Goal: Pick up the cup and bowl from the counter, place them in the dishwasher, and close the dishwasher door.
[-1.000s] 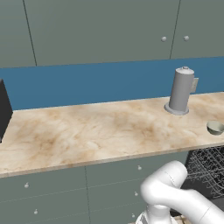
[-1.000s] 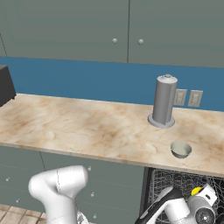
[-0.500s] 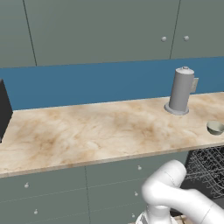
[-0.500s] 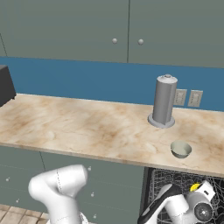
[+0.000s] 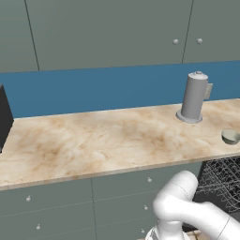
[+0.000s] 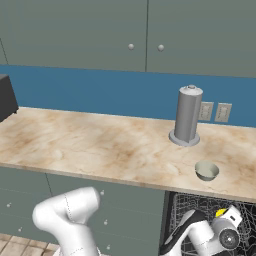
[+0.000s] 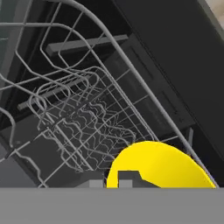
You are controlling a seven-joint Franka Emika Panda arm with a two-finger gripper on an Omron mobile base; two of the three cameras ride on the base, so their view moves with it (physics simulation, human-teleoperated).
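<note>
Hand view: gripper (image 7: 127, 181) clamped on a yellow cup (image 7: 159, 164), low in the dishwasher (image 7: 175, 87) over the wire rack (image 7: 87, 118). Right base view adds the cup's yellow edge at the hand. Bowl (image 6: 206, 170) on counter (image 6: 100, 145), 5 o'clock of grey canister (image 6: 187, 116). No writing legible.

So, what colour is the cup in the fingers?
Bright yellow cup; the hand view shows it best.

Glossy white rounded arm (image 6: 67, 217), white joints
</note>
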